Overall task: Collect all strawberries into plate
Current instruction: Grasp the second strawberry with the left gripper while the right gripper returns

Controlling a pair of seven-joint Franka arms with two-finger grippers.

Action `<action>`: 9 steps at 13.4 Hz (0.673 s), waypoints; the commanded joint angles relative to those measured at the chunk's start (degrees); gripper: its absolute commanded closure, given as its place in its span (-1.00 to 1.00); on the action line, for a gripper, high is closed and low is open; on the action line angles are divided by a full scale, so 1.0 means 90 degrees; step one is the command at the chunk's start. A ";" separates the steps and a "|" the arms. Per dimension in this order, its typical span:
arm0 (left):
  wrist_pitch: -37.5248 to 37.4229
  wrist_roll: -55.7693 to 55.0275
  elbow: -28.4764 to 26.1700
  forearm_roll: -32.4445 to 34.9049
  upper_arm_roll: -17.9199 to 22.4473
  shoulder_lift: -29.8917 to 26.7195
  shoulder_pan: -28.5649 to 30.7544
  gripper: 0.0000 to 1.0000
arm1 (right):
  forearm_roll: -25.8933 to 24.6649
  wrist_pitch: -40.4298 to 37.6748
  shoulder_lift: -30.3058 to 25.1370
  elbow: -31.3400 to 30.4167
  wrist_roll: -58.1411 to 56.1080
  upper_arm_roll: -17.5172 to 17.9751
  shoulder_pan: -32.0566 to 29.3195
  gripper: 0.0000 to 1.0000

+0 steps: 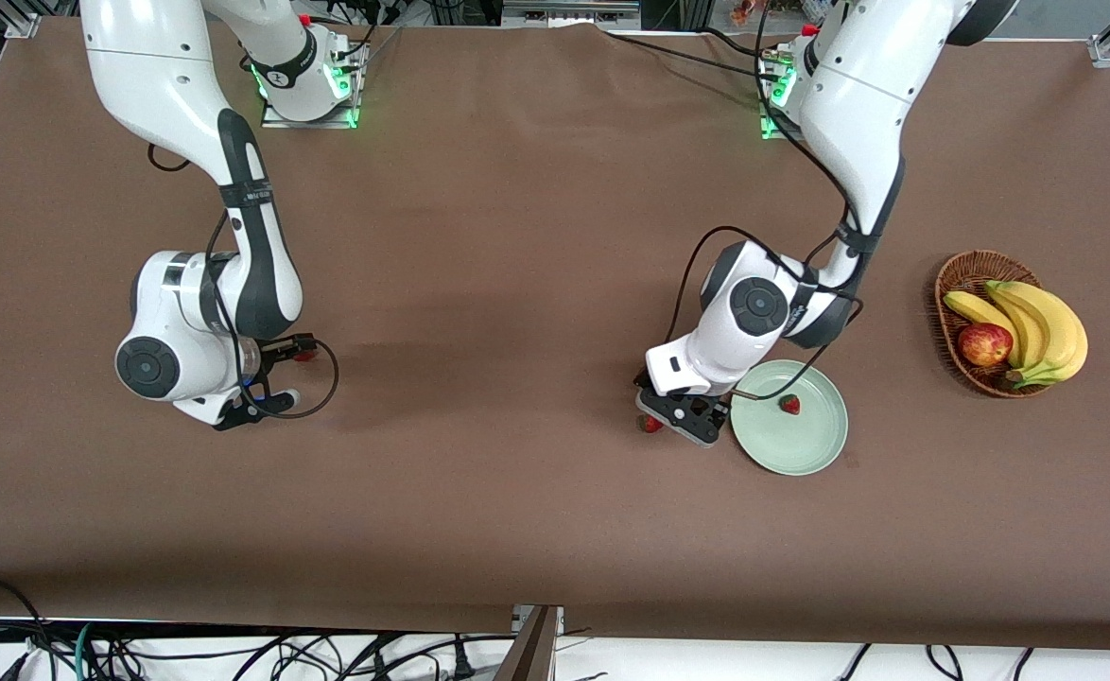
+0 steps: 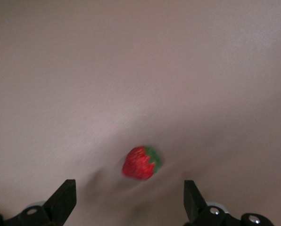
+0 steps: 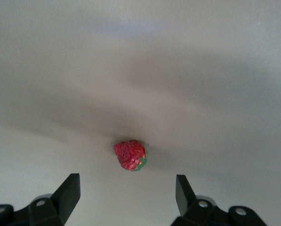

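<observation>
While one strawberry lies on the plate, the left gripper hangs wide over another strawberry. The right gripper stands wide over a third strawberry.

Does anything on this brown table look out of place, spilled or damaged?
Nothing looks spilled or damaged. Only two small red strawberries lie off the round mint-green plate: one beside the plate under the open left gripper, another at the open right gripper. A third lies on the plate.

Bare cloth rings the strawberry under the right gripper. The left gripper's strawberry has the plate close at its 3 o'clock; elsewhere clear.
</observation>
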 commanded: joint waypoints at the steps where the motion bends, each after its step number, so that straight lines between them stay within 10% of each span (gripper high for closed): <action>1: 0.0498 0.0057 0.0208 0.0117 0.0059 0.0280 -0.0071 -1.00 | 0.0095 0.0635 -0.0231 -0.0712 -0.0089 0.0022 0.0056 -0.64; 6: 0.0518 0.0057 0.0208 0.0117 0.0059 0.0397 -0.0081 -0.82 | 0.0447 0.1155 -0.0231 -0.1163 -0.0255 0.0051 0.0056 -0.36; 9: 0.0518 0.0057 0.0218 0.0117 0.0059 0.0417 -0.0081 -0.07 | 0.0602 0.1271 -0.0192 -0.1144 -0.0255 0.0090 0.0075 -0.28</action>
